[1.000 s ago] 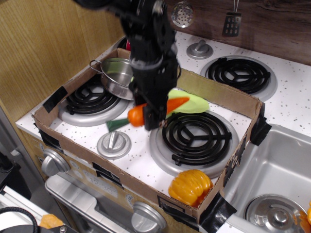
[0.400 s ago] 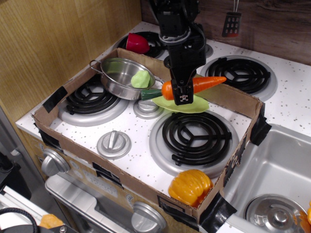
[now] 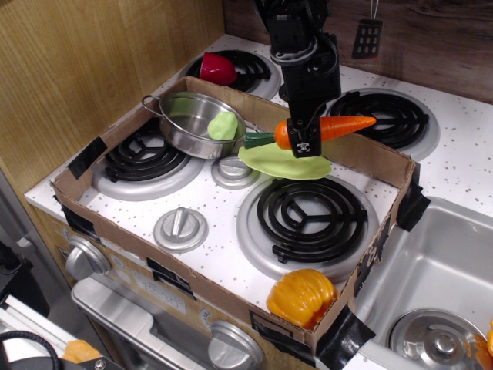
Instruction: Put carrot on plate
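The tool (image 3: 303,143) is closed on the carrot (image 3: 339,127) near its thick end and holds it in the air, nearly horizontal. The orange tip points right, the green stem left. The light green plate (image 3: 281,163) lies just below.

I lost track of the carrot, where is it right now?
The carrot is held in the end effector, lying roughly level above the back edge of the green plate, right of the steel pot, its tip pointing toward the back-right burner.
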Tool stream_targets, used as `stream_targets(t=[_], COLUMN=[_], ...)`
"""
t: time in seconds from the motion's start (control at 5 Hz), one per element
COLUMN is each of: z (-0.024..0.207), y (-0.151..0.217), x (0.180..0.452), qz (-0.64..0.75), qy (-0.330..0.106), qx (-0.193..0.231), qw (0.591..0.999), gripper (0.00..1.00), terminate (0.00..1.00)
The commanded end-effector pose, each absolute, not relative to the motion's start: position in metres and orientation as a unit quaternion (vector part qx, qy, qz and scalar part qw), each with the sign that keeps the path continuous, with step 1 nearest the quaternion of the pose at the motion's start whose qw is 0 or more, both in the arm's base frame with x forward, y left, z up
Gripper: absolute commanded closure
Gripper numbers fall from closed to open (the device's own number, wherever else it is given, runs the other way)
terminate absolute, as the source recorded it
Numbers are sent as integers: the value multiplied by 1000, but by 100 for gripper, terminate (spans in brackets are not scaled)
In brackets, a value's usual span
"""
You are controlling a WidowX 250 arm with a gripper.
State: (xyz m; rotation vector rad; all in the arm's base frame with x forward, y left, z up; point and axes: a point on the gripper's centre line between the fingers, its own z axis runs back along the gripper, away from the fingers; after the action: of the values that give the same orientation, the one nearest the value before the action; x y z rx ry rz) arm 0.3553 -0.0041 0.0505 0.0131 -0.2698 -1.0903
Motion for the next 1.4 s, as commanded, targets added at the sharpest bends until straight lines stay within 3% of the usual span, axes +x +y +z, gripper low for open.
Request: stream_targets(t=[0.0,0.2,0.6,1.2], z=[57,56,75,144], y=[-12,-13,-9,-16], x=[347,341,347,341], qz=[-543,-533,-538,-507], qy=[-170,-174,-172,-142], qx=[34,42,67,135], qw=[822,827,823,840], gripper=[100,0,0,0], terminate=[0,0,0,0])
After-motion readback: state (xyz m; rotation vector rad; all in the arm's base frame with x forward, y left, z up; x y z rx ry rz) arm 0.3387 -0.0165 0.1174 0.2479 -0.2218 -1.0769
